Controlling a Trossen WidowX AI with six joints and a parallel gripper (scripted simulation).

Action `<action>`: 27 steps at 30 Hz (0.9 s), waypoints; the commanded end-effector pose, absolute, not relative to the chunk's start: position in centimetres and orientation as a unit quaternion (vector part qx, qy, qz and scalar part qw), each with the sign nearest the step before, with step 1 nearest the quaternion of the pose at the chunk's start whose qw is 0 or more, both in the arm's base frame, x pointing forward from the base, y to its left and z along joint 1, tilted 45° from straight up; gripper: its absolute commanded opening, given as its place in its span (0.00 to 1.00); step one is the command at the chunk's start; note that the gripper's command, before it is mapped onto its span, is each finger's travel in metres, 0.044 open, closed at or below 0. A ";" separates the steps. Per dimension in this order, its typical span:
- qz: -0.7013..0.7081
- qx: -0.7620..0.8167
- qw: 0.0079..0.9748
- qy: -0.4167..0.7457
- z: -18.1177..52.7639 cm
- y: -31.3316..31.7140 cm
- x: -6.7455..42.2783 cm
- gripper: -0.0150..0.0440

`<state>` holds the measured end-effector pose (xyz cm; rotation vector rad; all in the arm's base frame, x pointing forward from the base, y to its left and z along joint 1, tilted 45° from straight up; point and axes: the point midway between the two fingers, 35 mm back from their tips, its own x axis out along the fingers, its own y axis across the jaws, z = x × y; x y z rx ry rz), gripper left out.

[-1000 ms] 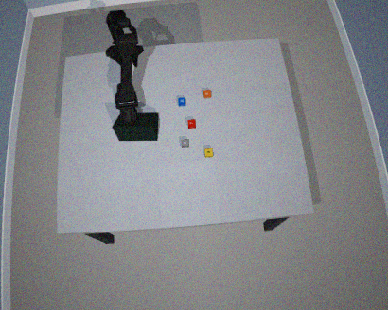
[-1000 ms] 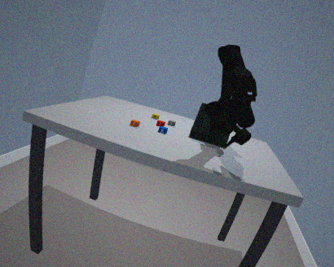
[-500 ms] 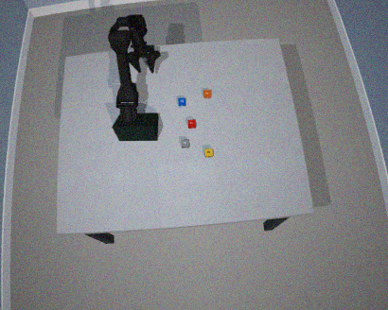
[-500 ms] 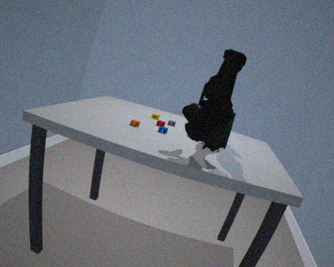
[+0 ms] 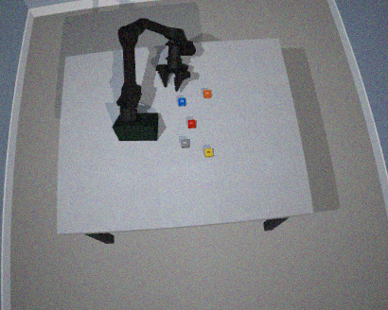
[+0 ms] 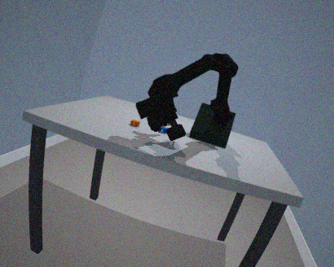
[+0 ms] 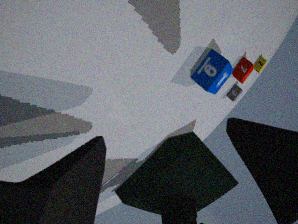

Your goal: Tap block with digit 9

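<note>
My fingers: spread wide, nothing between them; in the wrist view they frame the bottom corners as two dark wedges.
My gripper (image 5: 172, 81): hanging above the white table (image 5: 253, 180), pointing down, short of the blocks.
My base (image 5: 148, 133): the dark box on the table, showing between my fingers in the wrist view.
Blue block (image 5: 181, 101): nearest to me, just beyond my fingertips in the top view, not touched; its digit is blurred and I cannot read it for sure.
Red block (image 5: 191, 124): past the blue one, apart from it.
Grey block (image 5: 185, 143): further along, near the red one.
Yellow block (image 5: 208, 152): furthest in that row, just beside the grey one.
Orange block (image 5: 206, 94): off to one side of the blue block, standing alone.
Block with 9: cannot tell which; no 9 is clearly legible in any view.
</note>
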<state>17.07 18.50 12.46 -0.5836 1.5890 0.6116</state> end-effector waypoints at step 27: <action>0.308 0.209 0.656 0.657 -0.3 -8.3 24.5 0.93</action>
